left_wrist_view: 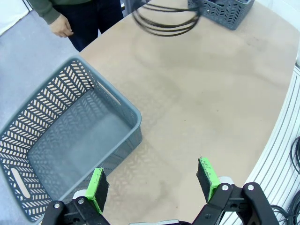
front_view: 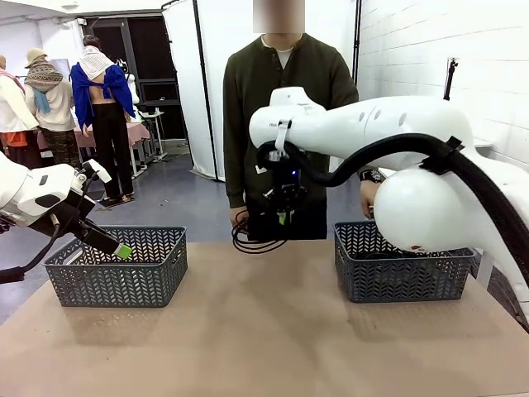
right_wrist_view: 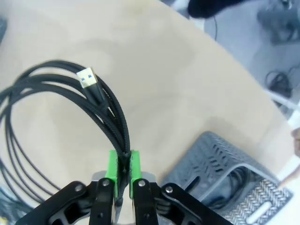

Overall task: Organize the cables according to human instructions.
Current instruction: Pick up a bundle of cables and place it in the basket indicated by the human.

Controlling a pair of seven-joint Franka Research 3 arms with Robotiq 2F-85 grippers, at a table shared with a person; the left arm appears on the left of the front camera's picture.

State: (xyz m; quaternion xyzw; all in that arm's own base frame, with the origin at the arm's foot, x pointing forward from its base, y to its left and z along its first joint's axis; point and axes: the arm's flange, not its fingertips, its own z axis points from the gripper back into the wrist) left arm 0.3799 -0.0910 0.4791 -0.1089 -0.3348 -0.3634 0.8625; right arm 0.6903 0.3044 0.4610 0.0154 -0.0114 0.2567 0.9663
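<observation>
Black cable bundle (right_wrist_view: 70,108), grey herringbone-perforated baskets (front_view: 116,266), tan table (front_view: 264,331), green-padded claw (right_wrist_view: 123,171).
</observation>
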